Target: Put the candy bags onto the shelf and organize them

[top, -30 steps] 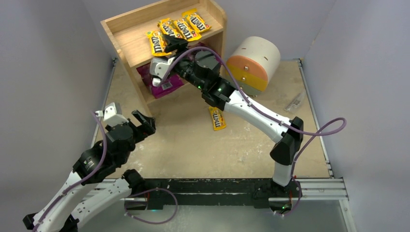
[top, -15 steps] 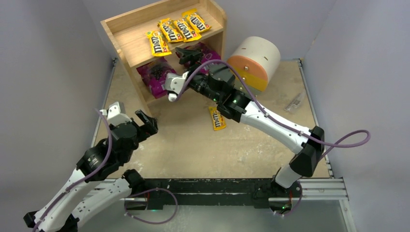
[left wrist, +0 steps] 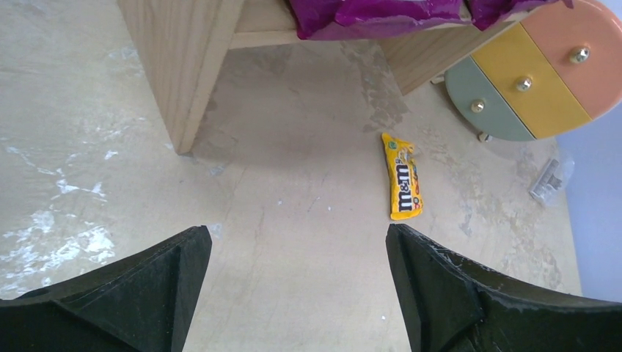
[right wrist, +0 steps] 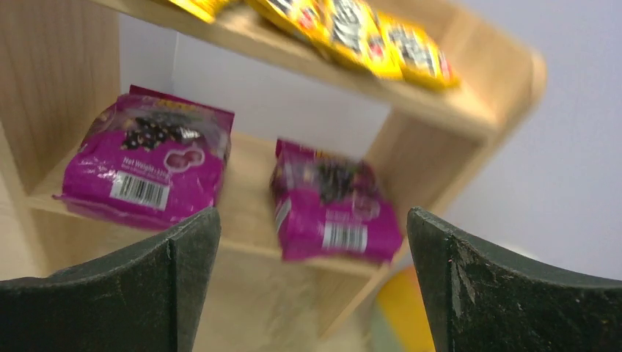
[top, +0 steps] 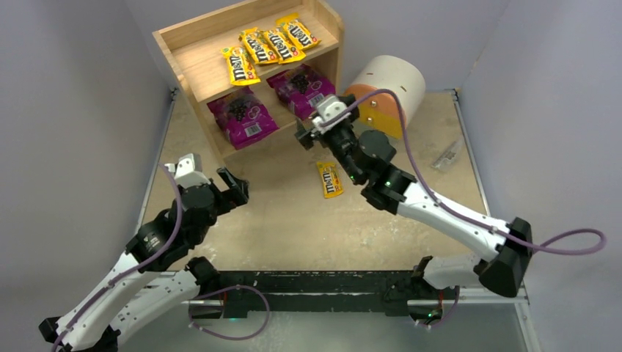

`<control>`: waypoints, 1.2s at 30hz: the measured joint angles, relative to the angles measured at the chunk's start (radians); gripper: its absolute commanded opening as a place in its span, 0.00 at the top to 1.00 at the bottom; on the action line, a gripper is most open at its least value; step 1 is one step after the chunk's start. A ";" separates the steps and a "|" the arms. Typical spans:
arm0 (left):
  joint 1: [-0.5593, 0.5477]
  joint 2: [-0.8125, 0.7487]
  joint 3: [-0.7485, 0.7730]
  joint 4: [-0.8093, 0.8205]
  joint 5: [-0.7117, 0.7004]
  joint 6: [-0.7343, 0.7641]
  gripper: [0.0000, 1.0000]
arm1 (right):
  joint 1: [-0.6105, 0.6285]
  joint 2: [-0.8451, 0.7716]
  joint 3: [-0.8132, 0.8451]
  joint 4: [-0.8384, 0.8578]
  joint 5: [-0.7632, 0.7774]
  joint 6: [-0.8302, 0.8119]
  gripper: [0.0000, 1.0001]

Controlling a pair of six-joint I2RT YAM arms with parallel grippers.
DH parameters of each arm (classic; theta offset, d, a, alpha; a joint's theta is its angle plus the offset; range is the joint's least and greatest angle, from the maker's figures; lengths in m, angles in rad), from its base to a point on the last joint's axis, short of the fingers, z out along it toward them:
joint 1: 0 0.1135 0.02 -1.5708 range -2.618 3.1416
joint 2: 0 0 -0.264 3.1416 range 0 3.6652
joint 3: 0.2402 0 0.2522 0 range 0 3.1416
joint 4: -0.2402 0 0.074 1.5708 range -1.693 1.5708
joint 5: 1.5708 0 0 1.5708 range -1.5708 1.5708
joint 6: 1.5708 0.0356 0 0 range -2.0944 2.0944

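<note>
On shelf [top: 192, 64]: seemingly four yellow packets [top: 268, 45], two magenta bags [top: 241, 117]; one packet [top: 329, 180] outside.

Soft even light; right wrist view blurred

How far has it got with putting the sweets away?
Nearly done. Four yellow packets lie on the upper tier of the shelf and two magenta bags on the lower one. Nothing is in hand: the left gripper and right gripper are both open and empty. Left: one yellow packet on the table.
</note>
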 measured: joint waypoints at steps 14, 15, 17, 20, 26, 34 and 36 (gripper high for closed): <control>0.000 0.110 -0.099 0.198 0.140 0.074 0.00 | -0.227 -0.006 -0.315 -0.459 0.074 0.862 0.01; 0.000 0.121 -0.103 0.207 0.146 0.076 0.00 | -0.230 0.032 -0.317 -0.472 0.056 0.883 0.01; 0.000 0.143 -0.107 0.227 0.165 0.078 0.00 | -0.234 0.116 -0.312 -0.479 0.029 0.916 0.01; 0.000 0.181 -0.107 0.249 0.187 0.079 0.00 | -0.237 0.241 -0.278 -0.494 -0.017 0.941 0.03; 0.000 0.207 -0.109 0.261 0.212 0.079 0.00 | -0.244 0.369 -0.225 -0.504 -0.056 0.960 0.08; 0.000 0.212 -0.121 0.276 0.221 0.079 0.00 | -0.261 0.425 -0.210 -0.497 -0.068 0.948 0.28; 0.000 0.216 -0.121 0.278 0.221 0.079 0.00 | -0.261 0.451 -0.194 -0.499 -0.066 0.932 0.31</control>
